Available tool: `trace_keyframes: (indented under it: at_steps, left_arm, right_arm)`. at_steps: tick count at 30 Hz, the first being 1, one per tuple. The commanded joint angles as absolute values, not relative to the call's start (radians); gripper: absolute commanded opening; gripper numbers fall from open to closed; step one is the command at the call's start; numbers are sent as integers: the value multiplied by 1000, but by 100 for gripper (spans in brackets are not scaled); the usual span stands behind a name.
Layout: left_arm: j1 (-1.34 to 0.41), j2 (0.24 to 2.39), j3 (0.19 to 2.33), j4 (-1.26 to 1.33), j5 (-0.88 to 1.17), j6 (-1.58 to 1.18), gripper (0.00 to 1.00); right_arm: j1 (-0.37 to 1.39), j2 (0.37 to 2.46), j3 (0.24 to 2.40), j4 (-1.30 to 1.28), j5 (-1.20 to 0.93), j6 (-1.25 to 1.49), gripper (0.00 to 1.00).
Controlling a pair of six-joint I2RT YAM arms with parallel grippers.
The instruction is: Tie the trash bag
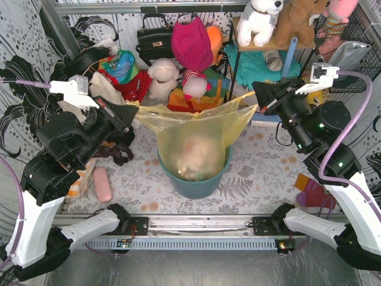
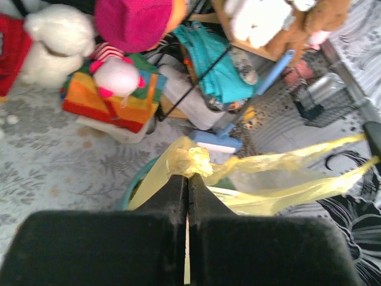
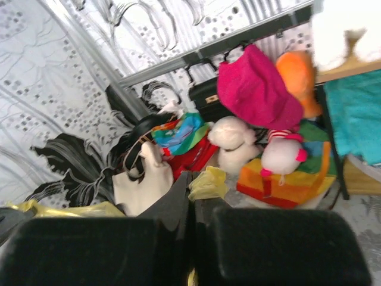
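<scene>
Yellow-green trash bag (image 1: 196, 122) holding crumpled paper (image 1: 193, 156) sits in teal bin (image 1: 196, 187), left and right jaws clamping its rim.

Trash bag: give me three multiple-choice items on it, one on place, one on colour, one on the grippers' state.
1. Where does the trash bag sit?
A) in the teal bin
B) on a shelf
C) flat on the table

2. Its colour?
A) black
B) white
C) translucent yellow-green

3. The left gripper and right gripper are:
A) both open
B) both shut on the bag's rim
C) only one shut

Answers: A, the bin surrounds its lower part; C, the plastic shows yellow-green; B, each wrist view shows closed fingers pinching yellow plastic.
</scene>
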State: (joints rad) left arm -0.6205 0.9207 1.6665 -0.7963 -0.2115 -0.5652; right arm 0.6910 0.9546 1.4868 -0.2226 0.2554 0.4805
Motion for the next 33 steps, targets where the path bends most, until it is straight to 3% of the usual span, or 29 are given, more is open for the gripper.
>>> trace_keyframes:
  at_steps: [1, 12, 16, 19, 24, 26, 30, 33]
  left_arm:
    - [-613, 910, 1677, -862, -386, -576, 0]
    - [-614, 857, 1625, -792, -440, -564, 0]
    - [-614, 795, 1548, -662, -352, -533, 0]
    - [-614, 782, 1509, -494, -145, -512, 11]
    - [-614, 846, 1501, -282, 189, -558, 30]
    - [-614, 869, 1488, -214, 283, -592, 36]
    - [-612, 902, 1495, -175, 386, -625, 44]
    - [-614, 902, 1542, -282, 339, -601, 48]
  right_arm:
    - [693, 906, 1468, -229, 457, 457, 0]
    - [693, 830, 1370, -180, 588, 503, 0]
    - [693, 797, 1305, -45, 470, 491, 0]
    - [693, 822, 1303, 72, 240, 467, 0]
    - [693, 945, 1398, 174, -137, 507, 36]
    - [693, 986, 1420, 218, -238, 541, 45]
    - [693, 1035, 1465, 233, -337, 575, 52]
    - [693, 1035, 1469, 220, -344, 576, 55]
